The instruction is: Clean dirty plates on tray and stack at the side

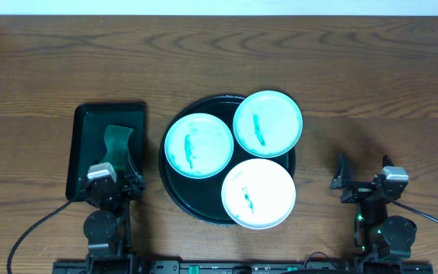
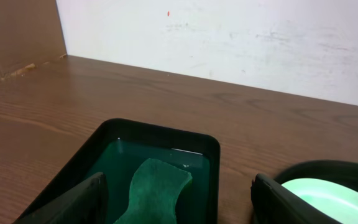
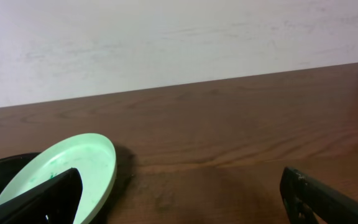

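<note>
Nearest the robot, the left pincer hangs released, its jaws partly open over the near end of a dark green rectangular tray; from the left wrist view a green sponge lies in that tray between the two fingers. On the other side, the right pincer is likewise released, jaws wide apart over bare bench, well apart from the plates. Between the arms sits the round black tray, carrying all three plates. The nearest plate is the whitest, shows a faint teal scribble and reaches over the tray's front rim. Behind it to the left lies a pale teal plate with a heavier smear. Farthest back, on the right, the third plate has a teal streak; it overhangs the rim and looks tilted in the right wrist view. Beyond the bench stands a pale wall.
</note>
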